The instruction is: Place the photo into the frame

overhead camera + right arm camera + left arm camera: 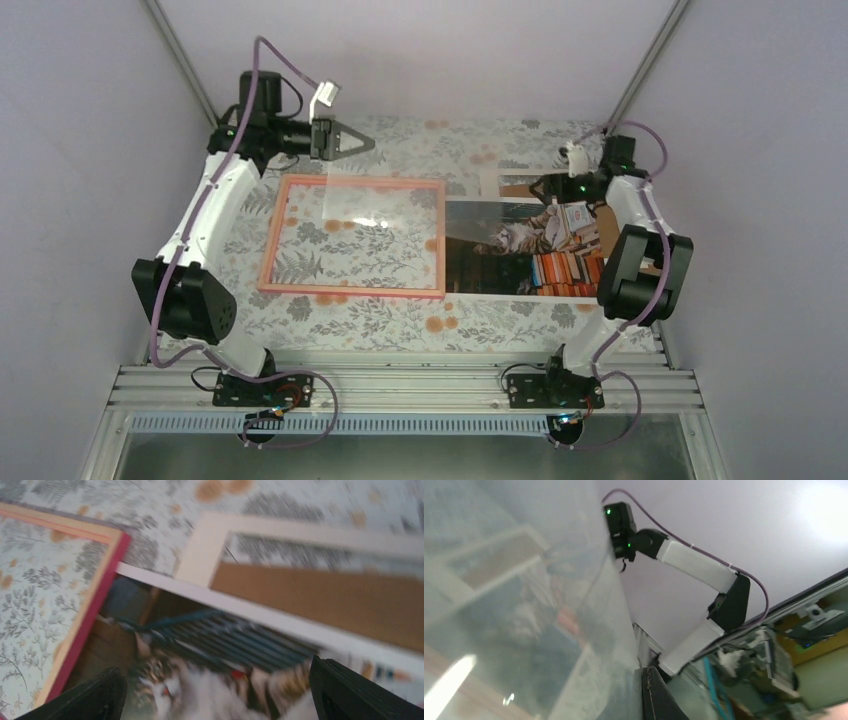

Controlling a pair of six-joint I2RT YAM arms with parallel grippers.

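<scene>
The frame (350, 291) lies flat on the floral cloth, left of centre, its salmon side up. Its red edge shows in the right wrist view (95, 600). The photo (500, 255) of the cat and books lies flat, touching the frame's right side. My left gripper (365, 145) is beyond the frame's far edge, shut on the edge of a clear pane (385, 200) tilted up over the frame. The pane fills the left of the left wrist view (524, 605). My right gripper (548, 186) hovers open over the photo's far part (210, 645), fingers (95, 695) spread wide and empty.
A brown backing board (320, 595) and a cream mat border (210, 550) lie just beyond the photo. The right arm's elbow (640, 270) hangs over the photo's right end. Grey walls close in the sides and the back. An aluminium rail (400, 385) runs along the near edge.
</scene>
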